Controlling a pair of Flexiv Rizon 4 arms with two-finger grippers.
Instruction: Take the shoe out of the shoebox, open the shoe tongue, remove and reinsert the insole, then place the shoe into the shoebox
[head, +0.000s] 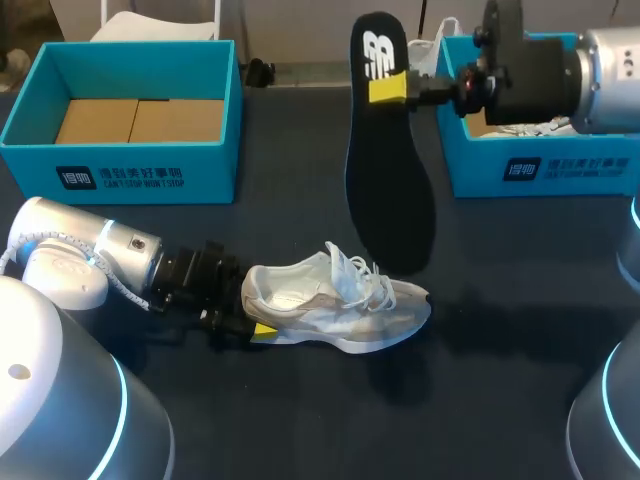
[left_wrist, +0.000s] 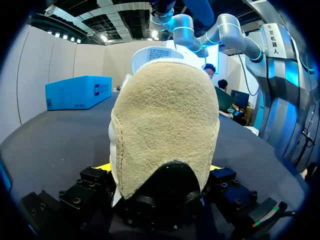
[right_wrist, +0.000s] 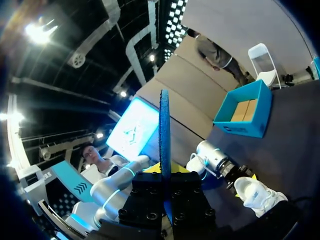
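The right hand (head: 390, 88) is pinching the insole (head: 385, 180) near its heel end, its yellow fingertips pressed against both flat faces, and holds it up above the desk (head: 300, 420) with the heel end on top and the toe end hanging down. The insole is black with a white mark near the top, and it hangs between the two boxes, over the far middle of the desk. In the right wrist view it shows edge-on, as a thin dark blade standing straight up between the fingers. The left hand (head: 255, 328) is low on the desk and closed on the heel of the shoe (head: 340, 305), one yellow tip at each side of it. In the left wrist view the tan suede heel fills the space between the two fingers. The shoe is white and cream, stands on its sole on the desk near the middle, heel toward the left arm and toe pointing to the right, with its white laces (head: 360, 275) loose and bunched over the opening. The lower end of the insole appears just behind the shoe's toe; whether it touches the shoe I cannot tell. The left shoebox (head: 120, 175) is teal and open, at the far left, with brown cardboard (head: 140, 120) lying flat inside. The right shoebox (head: 540, 175), also teal, sits at the far right, partly hidden by the right arm.
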